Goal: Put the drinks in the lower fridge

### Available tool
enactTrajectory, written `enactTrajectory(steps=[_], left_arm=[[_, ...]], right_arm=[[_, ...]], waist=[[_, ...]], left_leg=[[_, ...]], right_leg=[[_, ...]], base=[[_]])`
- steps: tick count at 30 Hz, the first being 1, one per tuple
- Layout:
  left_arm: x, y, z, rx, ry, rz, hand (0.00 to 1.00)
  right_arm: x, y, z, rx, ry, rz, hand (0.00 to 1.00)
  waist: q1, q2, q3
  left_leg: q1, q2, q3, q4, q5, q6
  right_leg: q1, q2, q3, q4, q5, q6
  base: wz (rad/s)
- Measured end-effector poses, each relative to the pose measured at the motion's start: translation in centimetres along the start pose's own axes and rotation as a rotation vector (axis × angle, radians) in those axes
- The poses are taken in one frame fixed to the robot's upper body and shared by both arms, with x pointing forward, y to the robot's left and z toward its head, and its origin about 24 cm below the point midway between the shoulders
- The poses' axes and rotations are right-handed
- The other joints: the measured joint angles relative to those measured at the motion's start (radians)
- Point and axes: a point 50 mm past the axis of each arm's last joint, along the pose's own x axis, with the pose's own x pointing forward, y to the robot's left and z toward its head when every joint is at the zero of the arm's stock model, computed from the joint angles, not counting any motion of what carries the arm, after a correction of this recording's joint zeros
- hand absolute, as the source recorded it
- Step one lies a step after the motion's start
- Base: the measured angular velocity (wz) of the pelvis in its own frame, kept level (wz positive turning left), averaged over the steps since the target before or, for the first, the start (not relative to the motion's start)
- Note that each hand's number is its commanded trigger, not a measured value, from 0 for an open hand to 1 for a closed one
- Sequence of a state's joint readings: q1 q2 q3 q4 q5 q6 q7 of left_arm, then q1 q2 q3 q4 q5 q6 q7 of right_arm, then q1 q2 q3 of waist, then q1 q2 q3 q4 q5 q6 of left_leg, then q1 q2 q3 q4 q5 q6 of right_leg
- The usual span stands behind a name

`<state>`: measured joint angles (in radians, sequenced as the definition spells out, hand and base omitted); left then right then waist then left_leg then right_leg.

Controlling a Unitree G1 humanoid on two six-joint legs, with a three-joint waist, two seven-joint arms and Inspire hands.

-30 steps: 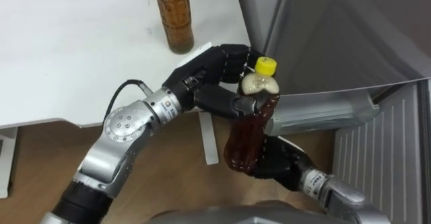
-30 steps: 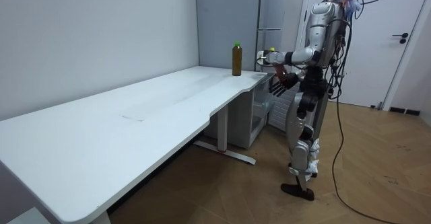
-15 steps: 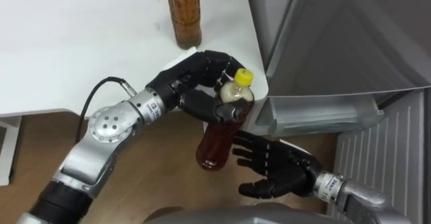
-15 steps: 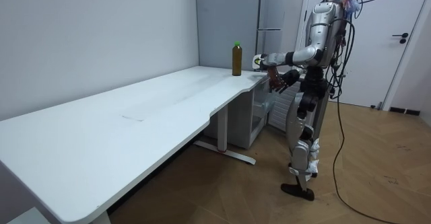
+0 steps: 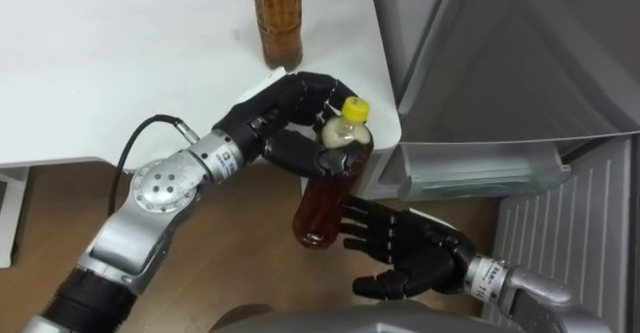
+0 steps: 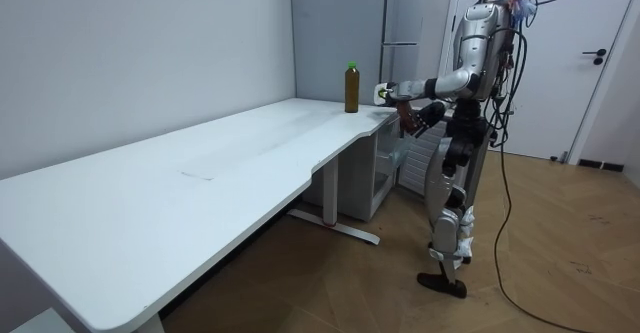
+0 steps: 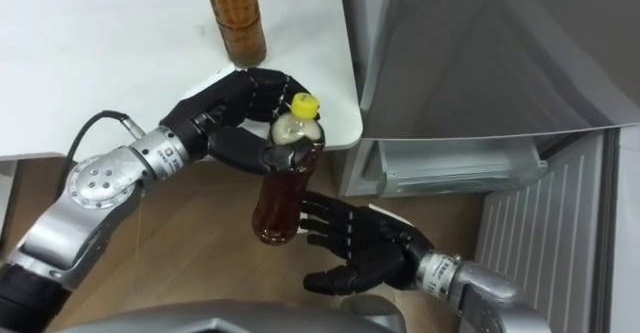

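Left hand fingers curl round neck of yellow-capped brown-drink plastic bottle; right hand spread open, fingertips just beside its lower body.

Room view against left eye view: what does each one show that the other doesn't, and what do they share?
Room view: the robot standing at the white desk's end, before the fridge, and the desk's full length. Left eye view: the left hand curled round the yellow-capped bottle's neck, the right hand open beside its lower part. Both: the second bottle upright on the desk.
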<state>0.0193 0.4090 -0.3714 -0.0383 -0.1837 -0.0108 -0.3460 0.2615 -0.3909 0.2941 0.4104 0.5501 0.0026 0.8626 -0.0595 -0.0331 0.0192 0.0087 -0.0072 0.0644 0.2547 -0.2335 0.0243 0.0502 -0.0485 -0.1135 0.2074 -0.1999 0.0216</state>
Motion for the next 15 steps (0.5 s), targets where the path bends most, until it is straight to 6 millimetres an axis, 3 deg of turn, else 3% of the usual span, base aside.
enactTrajectory(steps=[8, 15], left_arm=[[0.2, -0.8, -0.8, -0.014, 0.030, -0.030, 1.00], [0.6, -2.1, -0.9, -0.026, 0.030, -0.086, 1.00]], right_arm=[[0.4, 0.2, 1.0, -0.028, -0.025, 0.030, 0.00], [0.3, 0.3, 0.9, -0.016, -0.034, 0.031, 0.00]], waist=[[0.002, -0.005, 0.0022], [-0.001, 0.003, -0.0022]], left_leg=[[-0.019, 0.001, -0.001, 0.010, 0.000, 0.000], [-0.029, 0.001, 0.000, 0.014, 0.000, 0.000]], right_leg=[[-0.022, 0.001, 0.002, 0.014, 0.000, 0.000], [-0.032, 0.002, 0.007, 0.015, 0.001, -0.001]], base=[[0.00], [0.00]])
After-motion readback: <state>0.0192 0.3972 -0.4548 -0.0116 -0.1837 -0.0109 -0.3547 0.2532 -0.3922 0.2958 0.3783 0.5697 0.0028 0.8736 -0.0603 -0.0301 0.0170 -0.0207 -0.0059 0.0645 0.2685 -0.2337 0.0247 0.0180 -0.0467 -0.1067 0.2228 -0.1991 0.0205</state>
